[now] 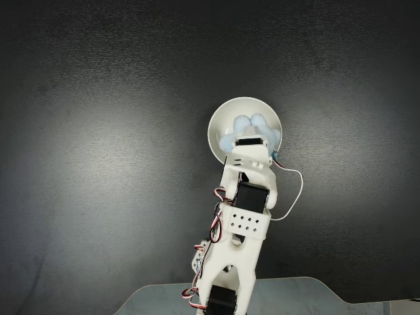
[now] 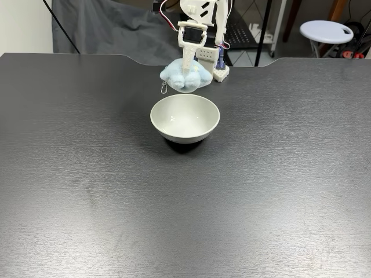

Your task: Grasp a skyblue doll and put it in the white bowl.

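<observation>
The claw [image 2: 186, 72] pinches the skyblue doll [image 2: 184, 77], lifted above the white bowl [image 2: 185, 118] on the table [image 2: 87, 174]; release remains.

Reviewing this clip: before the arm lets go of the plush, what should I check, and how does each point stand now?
1. Gripper holds the skyblue doll: ok.
2. Doll lifted clear of the white bowl rim: ok in a fixed view.
3. Doll over the bowl opening: ok from above.
4. Bowl inside free of other things: ok.
5. Keychain clasp hangs inside the rim line: cannot tell.
</observation>
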`<action>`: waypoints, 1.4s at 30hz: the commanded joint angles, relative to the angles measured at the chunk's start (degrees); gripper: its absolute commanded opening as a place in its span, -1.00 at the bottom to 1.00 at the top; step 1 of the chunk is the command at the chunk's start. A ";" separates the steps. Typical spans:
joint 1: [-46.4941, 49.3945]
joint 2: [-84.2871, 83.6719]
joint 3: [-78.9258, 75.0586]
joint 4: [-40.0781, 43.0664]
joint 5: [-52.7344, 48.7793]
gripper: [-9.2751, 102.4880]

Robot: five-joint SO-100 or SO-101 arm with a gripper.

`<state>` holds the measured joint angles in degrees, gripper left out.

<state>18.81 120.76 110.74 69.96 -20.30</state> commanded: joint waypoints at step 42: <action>-4.57 -3.78 -0.70 -5.10 0.18 -0.19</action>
<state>13.71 116.37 110.74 65.04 -20.30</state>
